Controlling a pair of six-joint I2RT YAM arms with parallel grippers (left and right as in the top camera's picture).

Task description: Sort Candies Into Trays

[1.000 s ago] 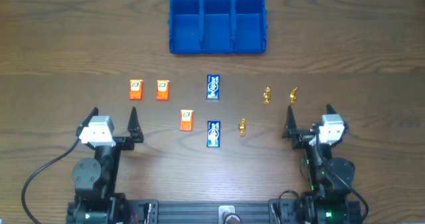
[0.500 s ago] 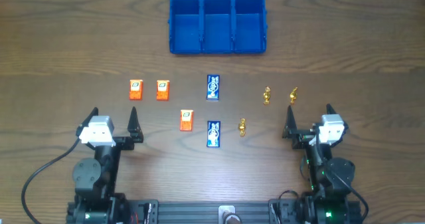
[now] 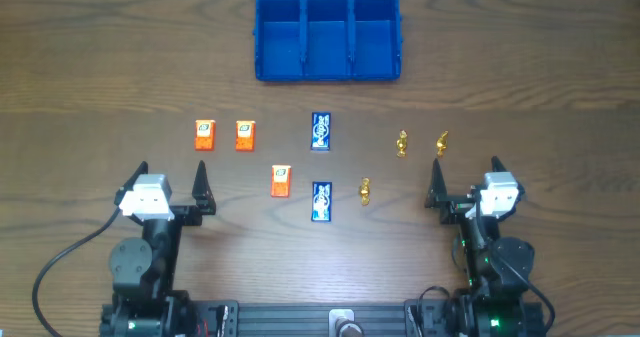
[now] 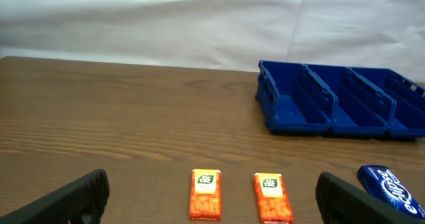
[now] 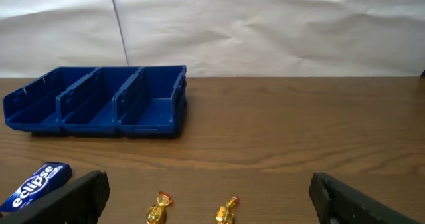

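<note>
Nothing has moved since the earlier frames; both arms sit parked. The left pincer [image 3: 171, 180] and right pincer [image 3: 467, 177] stand wide open, holding nothing. Three orange boxes [image 3: 245, 135] lie just ahead of the left pincer, two blue packs [image 3: 320, 132] lie between the pincers, and three gold-wrapped candies [image 3: 402, 143] lie near the right one. The blue tray [image 3: 328, 73] sits well ahead of both on the table [image 3: 100, 77], with all three compartments empty. The boxes and packs look light, stiff and slick, so pinch them across their narrow sides. The gold candies look tiny and crinkly and are best taken at the middle.
</note>
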